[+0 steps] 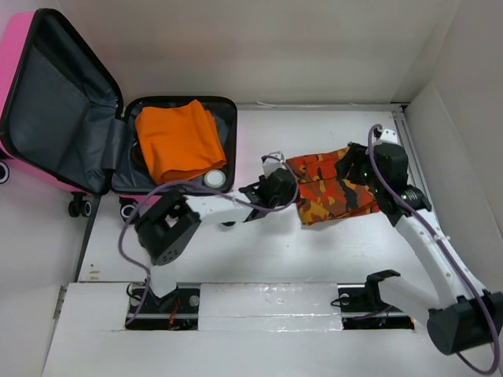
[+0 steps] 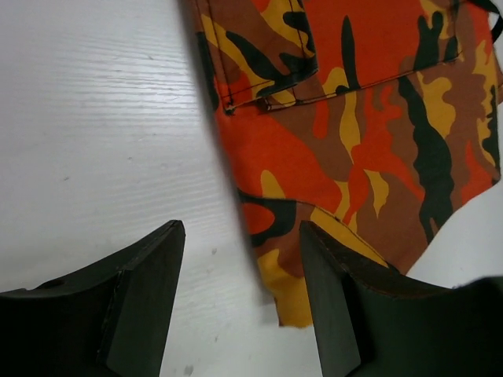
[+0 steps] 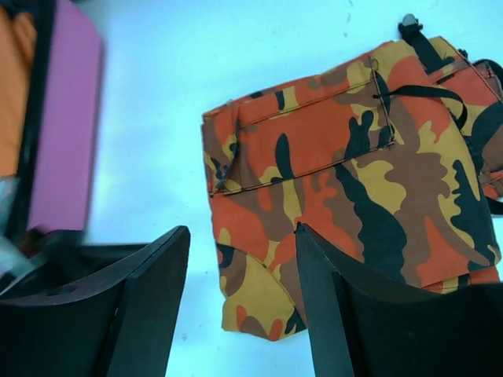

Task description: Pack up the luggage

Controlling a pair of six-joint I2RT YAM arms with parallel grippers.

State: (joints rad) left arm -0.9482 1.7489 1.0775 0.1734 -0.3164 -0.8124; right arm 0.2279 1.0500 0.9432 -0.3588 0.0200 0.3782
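From above: found the suitcase (image 1: 63, 110) at the far left of the table (image 1: 259, 251), open, with its lid tipped up to the left, grey lining showing, pink shell outside and small black wheels (image 1: 78, 206) at the near edge. Saw a folded orange cloth (image 1: 179, 140) filling most of the lower half, and a white round thing (image 1: 214, 179) in that half's near right corner, just beside the cloth. Spotted a camouflage garment (image 1: 334, 187), orange, yellow, brown and black, lying flat on the table to the right of the suitcase and apart from it. Placed the left gripper (image 1: 277, 184) at the garment's left edge and the right gripper (image 1: 357, 169) over its right part.

Through the left wrist camera: looked down past the left gripper (image 2: 242, 298), jaws apart. Saw bare table under the left finger and the garment's (image 2: 361, 141) lower edge by the right finger. Noted a stitched pocket seam across the upper part of the cloth. The left finger did not touch the fabric; could not tell whether the right finger touched it.

Through the right wrist camera: saw the right gripper (image 3: 242, 298) with jaws apart and clamped on nothing, above the near corner of the garment (image 3: 354, 188). Made out a black strap (image 3: 424, 47) at the garment's far right end. Caught the suitcase's pink side (image 3: 67, 118) at the left edge, with a sliver of the orange cloth (image 3: 16, 86) beyond it, and white table between the suitcase and the garment.
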